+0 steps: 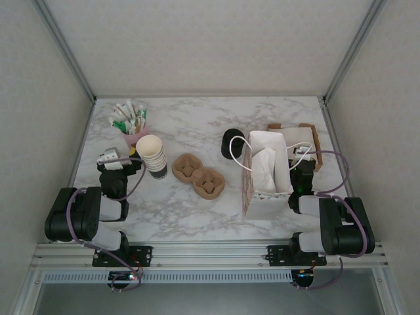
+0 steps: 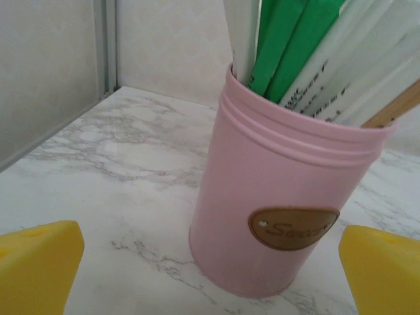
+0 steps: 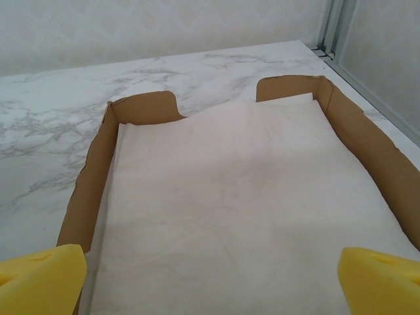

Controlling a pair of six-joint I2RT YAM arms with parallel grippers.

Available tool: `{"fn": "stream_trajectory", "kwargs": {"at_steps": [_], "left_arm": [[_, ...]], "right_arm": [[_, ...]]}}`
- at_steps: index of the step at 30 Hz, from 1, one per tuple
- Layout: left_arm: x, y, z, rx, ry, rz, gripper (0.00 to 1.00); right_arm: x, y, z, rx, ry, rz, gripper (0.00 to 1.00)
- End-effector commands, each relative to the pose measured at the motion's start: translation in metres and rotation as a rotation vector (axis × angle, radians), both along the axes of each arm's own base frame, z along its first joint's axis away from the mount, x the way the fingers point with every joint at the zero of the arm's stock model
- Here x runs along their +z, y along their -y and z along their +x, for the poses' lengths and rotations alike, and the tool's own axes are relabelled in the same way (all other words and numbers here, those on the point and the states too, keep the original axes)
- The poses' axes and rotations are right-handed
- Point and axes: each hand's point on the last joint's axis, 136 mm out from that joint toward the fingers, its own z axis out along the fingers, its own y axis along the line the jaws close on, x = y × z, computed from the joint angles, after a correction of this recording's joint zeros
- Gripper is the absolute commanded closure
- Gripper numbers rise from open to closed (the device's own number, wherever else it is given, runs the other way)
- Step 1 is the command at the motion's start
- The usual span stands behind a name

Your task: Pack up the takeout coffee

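Observation:
The takeout coffee (image 1: 231,143), a small cup with a round black lid and dark sides, stands on the marble table just left of the white paper bag (image 1: 266,177). The bag is upright and open, with rope handles and white paper inside. My left gripper (image 1: 113,159) is above the table at the left and is open, its yellow pads (image 2: 39,262) wide apart and nothing between them. My right gripper (image 1: 303,165) sits right of the bag, also open, with nothing between its pads (image 3: 377,279).
A pink tin (image 2: 282,197) of green and white packets stands right in front of the left gripper (image 2: 210,269). Beside it are a stack of lidless paper cups (image 1: 152,156) and a cardboard cup carrier (image 1: 199,174). A brown cardboard tray (image 3: 92,190) of white napkins (image 3: 230,197) lies ahead of the right gripper (image 3: 210,279).

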Motion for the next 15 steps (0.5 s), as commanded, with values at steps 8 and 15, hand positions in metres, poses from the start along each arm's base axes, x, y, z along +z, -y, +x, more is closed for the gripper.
{"fn": "stream_trajectory", "kwargs": {"at_steps": [8, 15], "left_arm": [[0.003, 0.018, 0.015, -0.1, -0.006, 0.042, 0.0], [0.002, 0.016, 0.016, -0.093, -0.01, 0.038, 0.0]], "right_arm": [[0.011, -0.018, 0.002, 0.084, 0.039, -0.048, 0.01], [0.006, -0.016, 0.004, 0.057, 0.043, -0.066, 0.01]]}}
